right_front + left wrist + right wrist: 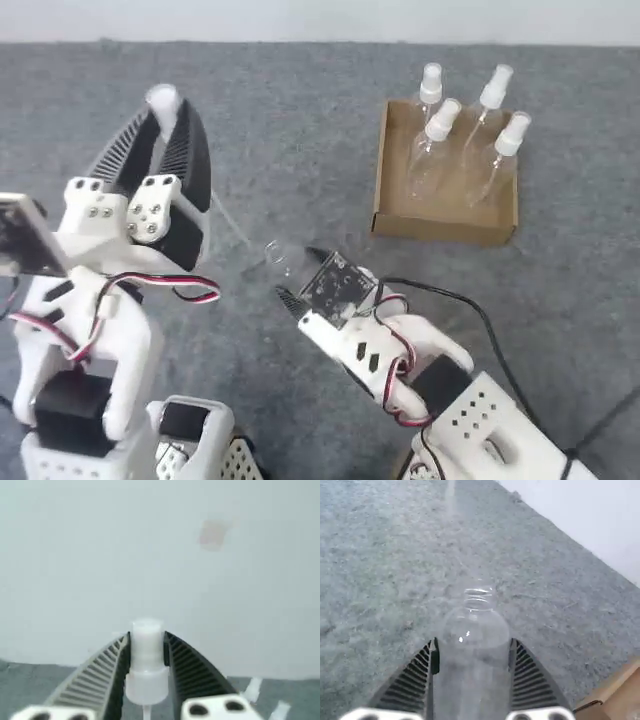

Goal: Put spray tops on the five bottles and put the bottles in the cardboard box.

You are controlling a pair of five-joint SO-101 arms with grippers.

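Observation:
My left gripper (165, 108) is raised over the left of the grey mat, shut on a white spray top (163, 99) whose thin dip tube (232, 226) trails down toward the middle. In the left wrist view the spray top (146, 662) sits upright between the left gripper's (146, 641) black ribbed fingers. My right gripper (296, 276) at lower centre is shut on a clear capless bottle (283, 257). The bottle (474, 645) points its open neck away from the right gripper (474, 651), toward the dip tube. The cardboard box (440, 226) lies at the back right.
Several clear bottles (432, 152) with white spray tops stand side by side in the box. A corner of the box (619, 691) shows beside the right gripper. Red, white and black cables run along both arms. A pale wall stands behind the mat.

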